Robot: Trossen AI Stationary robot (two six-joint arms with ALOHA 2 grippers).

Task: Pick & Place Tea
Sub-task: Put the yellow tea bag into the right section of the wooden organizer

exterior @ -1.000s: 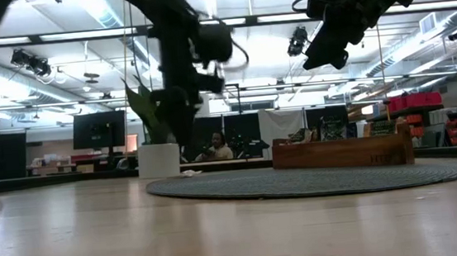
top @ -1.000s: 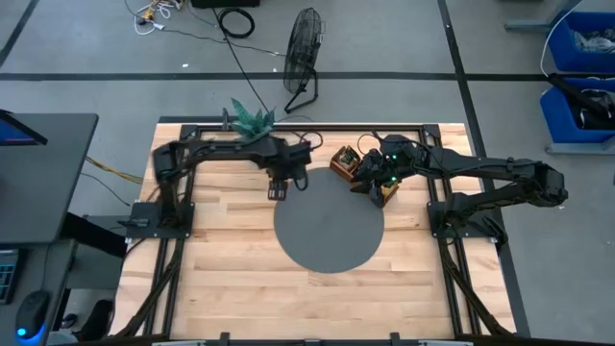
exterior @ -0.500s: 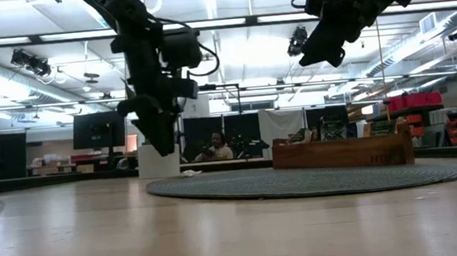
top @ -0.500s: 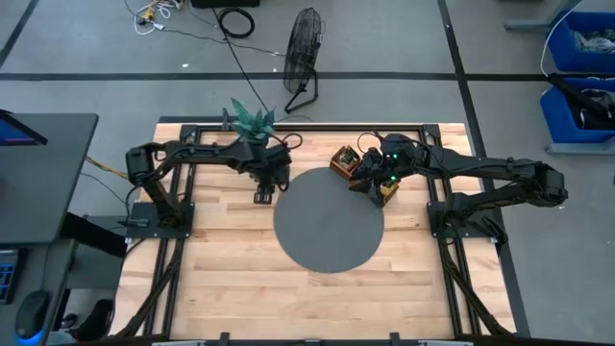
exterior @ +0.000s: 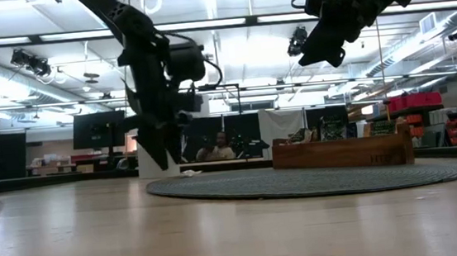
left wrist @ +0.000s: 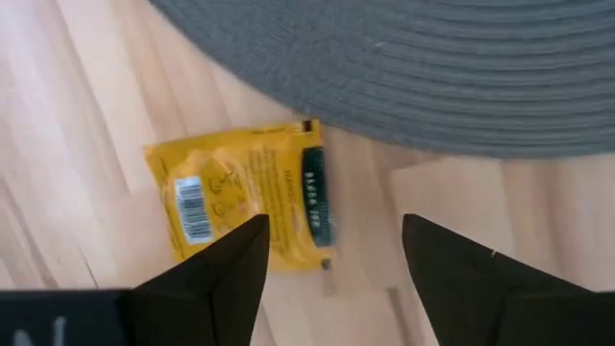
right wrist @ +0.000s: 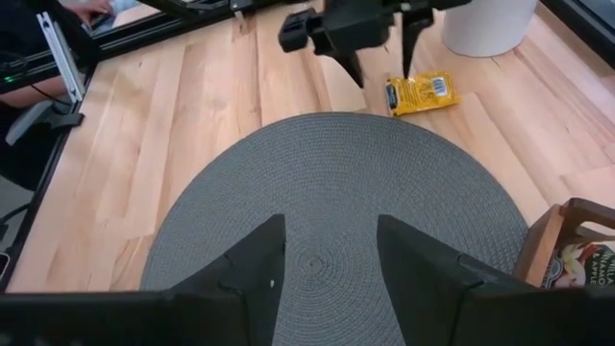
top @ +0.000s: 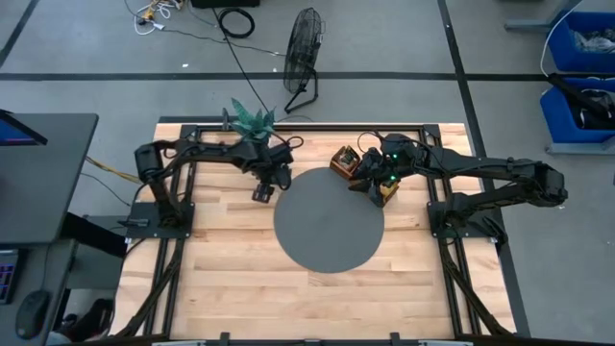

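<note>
left tool (left wrist: 332, 264) open, empty | over yellow tea packet (left wrist: 240, 204) touching mat (left wrist: 432, 67) edge | right tool (right wrist: 327, 255) open, empty

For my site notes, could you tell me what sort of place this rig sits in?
Probably a large open lab or workshop: ceiling strip lights, a standing fan on the concrete floor, blue storage bins beside the table.

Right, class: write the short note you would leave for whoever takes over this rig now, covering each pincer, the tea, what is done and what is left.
Left pincer: open, empty, above the yellow tea packet.
Right pincer: open, empty, raised over the round grey mat near the wooden tray.
Tea: one yellow packet lies flat on the table just off the mat's edge, near the white plant pot. More packets seem to stand in the tray.
Done: nothing sits on the mat.
Left: probably grasp the yellow packet first.
</note>
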